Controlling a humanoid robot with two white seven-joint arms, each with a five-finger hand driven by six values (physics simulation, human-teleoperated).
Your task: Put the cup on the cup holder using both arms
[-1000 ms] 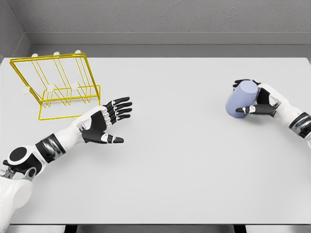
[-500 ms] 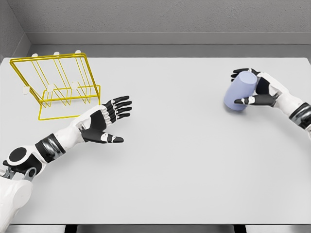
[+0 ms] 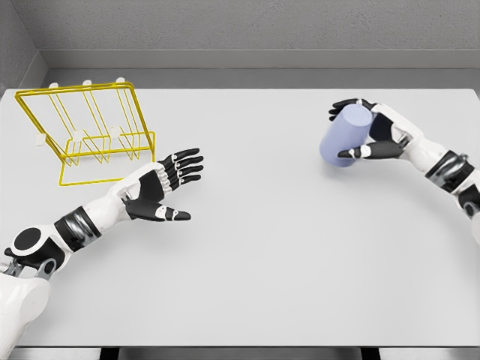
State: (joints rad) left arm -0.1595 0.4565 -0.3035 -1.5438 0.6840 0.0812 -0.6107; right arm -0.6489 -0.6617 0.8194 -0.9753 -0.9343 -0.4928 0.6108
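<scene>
Lavender cup (image 3: 343, 138) gripped by right hand (image 3: 379, 135) near table (image 3: 300, 262) right edge; left hand (image 3: 161, 187) spread.

1 cup (image 3: 344, 138), 1 yellow rack (image 3: 88, 127), 2 robot hands, 1 table (image 3: 285, 247).

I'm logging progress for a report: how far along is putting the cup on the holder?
Done: the right hand has grasped the blue cup and holds it tilted at the table's right side. In hand: the left hand waits open, palm up, near the yellow wire cup holder. Left: the handover and placing; the holder has no cup on it yet.
</scene>
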